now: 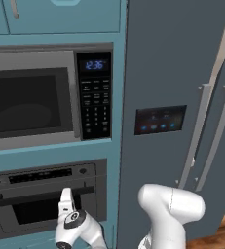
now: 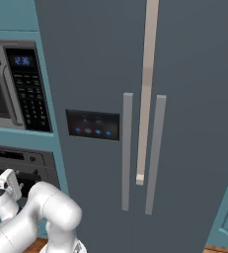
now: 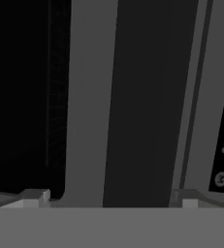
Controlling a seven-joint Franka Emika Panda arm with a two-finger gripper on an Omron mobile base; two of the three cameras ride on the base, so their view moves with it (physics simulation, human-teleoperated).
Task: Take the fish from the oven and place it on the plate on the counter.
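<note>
The oven sits below the microwave with its door closed, showing a dark window and a black control strip with knobs. My gripper is right in front of the dark bar handle, near its right end. In the hand view, rolled sideways, the handle runs as a dark band between my two fingertips, which stand wide apart, so the gripper is open with nothing held. The gripper also shows at the lower left of the right base view. The fish is hidden; plate and counter are out of view.
A steel microwave with keypad and blue clock sits above the oven in teal cabinetry. A tall dark grey fridge with two bar handles and a dispenser panel stands to the right. Wood floor shows below it.
</note>
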